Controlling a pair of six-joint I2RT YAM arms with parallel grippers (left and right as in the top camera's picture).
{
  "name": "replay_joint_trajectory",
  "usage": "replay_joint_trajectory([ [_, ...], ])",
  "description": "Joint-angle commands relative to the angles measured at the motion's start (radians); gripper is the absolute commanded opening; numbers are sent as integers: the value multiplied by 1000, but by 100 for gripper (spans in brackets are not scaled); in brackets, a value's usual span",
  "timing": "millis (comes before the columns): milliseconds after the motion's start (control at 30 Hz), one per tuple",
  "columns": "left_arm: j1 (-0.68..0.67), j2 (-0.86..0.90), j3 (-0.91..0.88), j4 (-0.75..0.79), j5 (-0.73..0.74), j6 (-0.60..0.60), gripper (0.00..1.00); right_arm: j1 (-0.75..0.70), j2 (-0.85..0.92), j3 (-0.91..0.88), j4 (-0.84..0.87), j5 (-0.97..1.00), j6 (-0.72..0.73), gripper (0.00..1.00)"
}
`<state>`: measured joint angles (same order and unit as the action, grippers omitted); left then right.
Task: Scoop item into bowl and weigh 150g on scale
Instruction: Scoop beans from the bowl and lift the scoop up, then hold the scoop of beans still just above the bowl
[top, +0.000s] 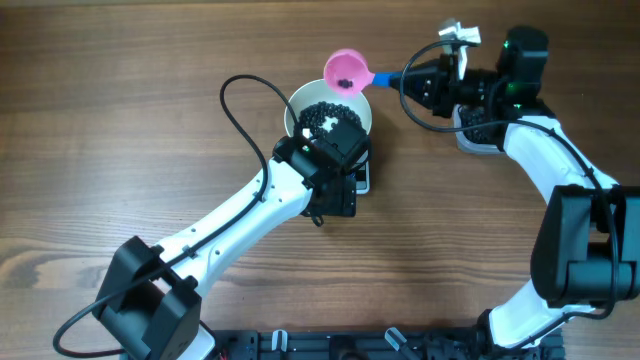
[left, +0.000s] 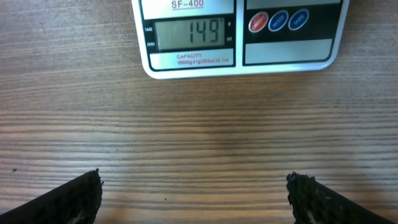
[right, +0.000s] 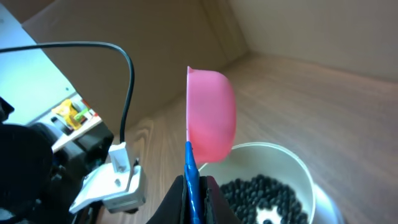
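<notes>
The left arm (top: 235, 215) is stretched diagonally toward centre, the left gripper (left: 196, 199) held wide open, fingers (left: 74, 199) angled down. The right arm (top: 560, 150) is bent inward — the right gripper (top: 408, 78) closed tight on the handle of a scoop (top: 345, 70).

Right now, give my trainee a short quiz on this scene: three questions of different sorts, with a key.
1. True or false: the scale reads 150.
2. The right gripper is shut on: A) the scoop, by its handle; B) the scale; C) nothing.
3. Which gripper stands open in front of the scale?
Key: 1 false, it reads 149. 2 A. 3 the left gripper.
</notes>
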<state>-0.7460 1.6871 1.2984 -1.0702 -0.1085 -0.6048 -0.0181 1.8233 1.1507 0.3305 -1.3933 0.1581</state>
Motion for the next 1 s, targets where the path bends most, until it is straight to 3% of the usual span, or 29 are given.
replay_joint_trajectory([
  [0,2,8,-6,0,-20,-10,100,-4,4,7,20,10,55,4],
  [100,2,8,-6,0,-20,-9,100,-12,4,6,-9,84,42,4],
  [333,2,8,-6,0,-20,-10,100,-16,4,6,-214,277,-268,4],
  [733,2,8,-6,0,-20,-10,100,-23,-179,9,-285,399,-345,4],
  [967,2,8,-6,0,-20,-10,100,75,-187,9,-555,545,-663,4],
])
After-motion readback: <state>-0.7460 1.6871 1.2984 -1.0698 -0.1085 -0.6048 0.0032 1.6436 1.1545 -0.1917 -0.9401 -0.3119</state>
